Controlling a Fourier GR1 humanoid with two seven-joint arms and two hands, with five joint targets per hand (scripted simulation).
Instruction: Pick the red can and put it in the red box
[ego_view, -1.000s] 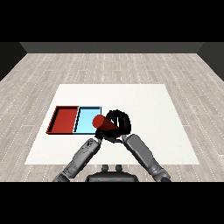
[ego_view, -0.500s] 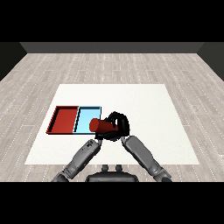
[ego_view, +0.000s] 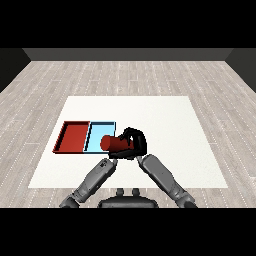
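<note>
at the white table (ego_view: 165, 120), my black right hand (ego_view: 134, 141) curls round the plain red cylindrical can (ego_view: 114, 144), fingers and thumb wrapped over its right end. the can lies tipped on its side, its round flat end facing left, and sits in front of the near right corner of the shallow light blue tray (ego_view: 98, 131). whether it touches that tray's rim i cannot tell. no brand, label or lettering can be made out on the can, on either tray or on the table.

the shallow red tray (ego_view: 73, 136) lies just left of the light blue one, the two touching side by side, and the can is well short of it.

my black left hand (ego_view: 113, 156) is mostly hidden below the can at the end of my grey left forearm (ego_view: 93, 180); i cannot tell how it is held. my grey right forearm (ego_view: 162, 175) comes in from the lower right.
</note>
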